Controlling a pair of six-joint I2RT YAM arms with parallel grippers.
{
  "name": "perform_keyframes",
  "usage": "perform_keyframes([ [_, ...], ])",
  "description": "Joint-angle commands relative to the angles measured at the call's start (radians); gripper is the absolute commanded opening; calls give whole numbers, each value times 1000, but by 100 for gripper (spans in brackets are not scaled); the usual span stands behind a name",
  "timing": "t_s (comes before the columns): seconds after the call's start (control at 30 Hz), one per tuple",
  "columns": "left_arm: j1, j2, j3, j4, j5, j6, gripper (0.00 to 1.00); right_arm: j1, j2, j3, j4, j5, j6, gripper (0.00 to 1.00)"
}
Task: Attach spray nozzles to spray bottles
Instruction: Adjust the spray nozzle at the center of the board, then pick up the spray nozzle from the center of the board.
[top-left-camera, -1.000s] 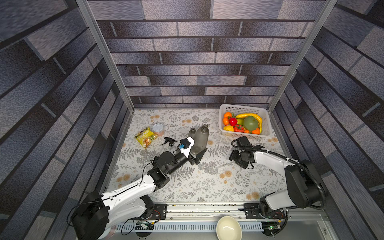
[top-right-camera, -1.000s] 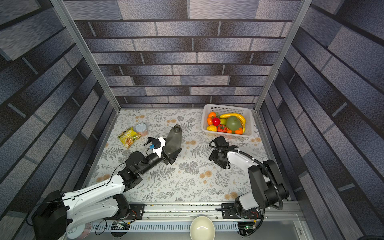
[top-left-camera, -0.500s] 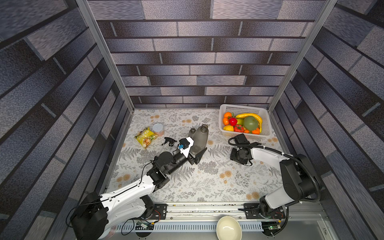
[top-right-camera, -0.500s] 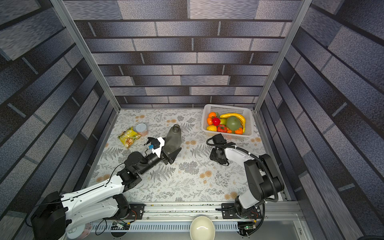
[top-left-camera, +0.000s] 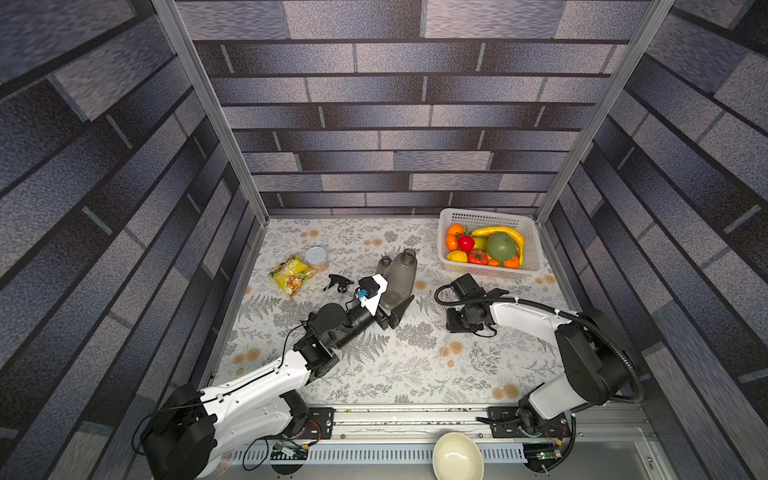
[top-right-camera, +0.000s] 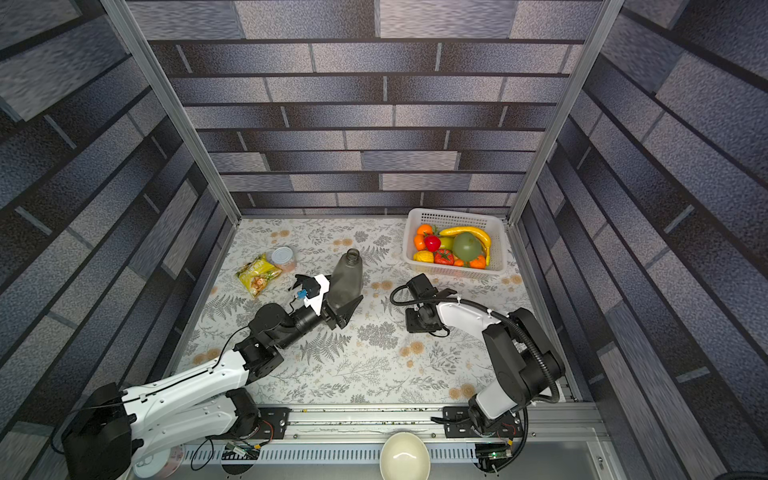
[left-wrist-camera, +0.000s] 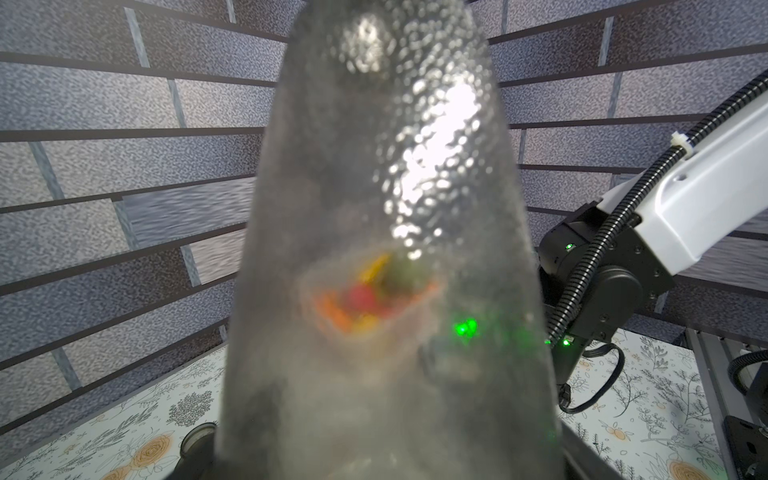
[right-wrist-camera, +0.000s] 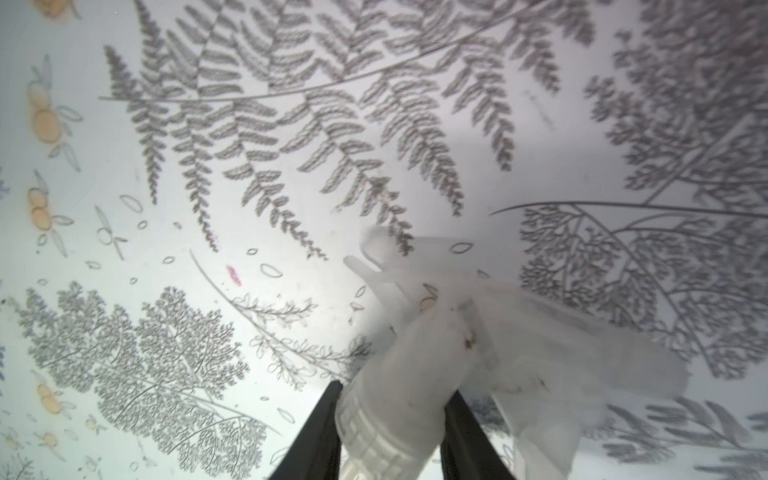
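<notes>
Right gripper (right-wrist-camera: 395, 388) has closed on white nozzle (right-wrist-camera: 415, 353); left gripper (top-left-camera: 386, 308) holds open-necked bottle (top-left-camera: 399, 278).

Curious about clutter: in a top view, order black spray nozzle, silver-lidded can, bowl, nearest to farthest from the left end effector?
1. Black spray nozzle, beside the left end effector.
2. Silver-lidded can, back left.
3. Bowl, front edge.

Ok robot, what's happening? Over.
Left gripper shut on smoky grey plastic bottle. Right gripper shut on translucent white spray nozzle. Nothing between them.

Basket (top-left-camera: 490, 272): we find fruit (top-left-camera: 500, 246) inside.
Yellow packet (top-left-camera: 291, 276): just beside the can (top-left-camera: 316, 257).
Bowl (top-left-camera: 457, 457): cream, near edge.
</notes>
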Motion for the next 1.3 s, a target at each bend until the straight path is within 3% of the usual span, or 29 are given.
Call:
perform_keyframes([
  [0.0,0,-14,18,-4,-15,24,84,9,-11,19,-96,-28,-90,48],
  [0.13,1,-12,13,5,-20,22,84,8,-12,65,-213,8,-40,57],
  [0.37,3,-20,2,14,-32,17,85,9,-111,60,-258,-68,229,59],
  [0.6,6,-28,-25,51,-34,-2,85,5,-122,116,-286,16,336,64],
  [0.93,7,-67,-54,55,-28,-9,85,-9,57,186,-287,9,371,46],
  [1.27,9,-70,-65,66,-19,-6,85,-20,168,202,-218,9,414,45],
])
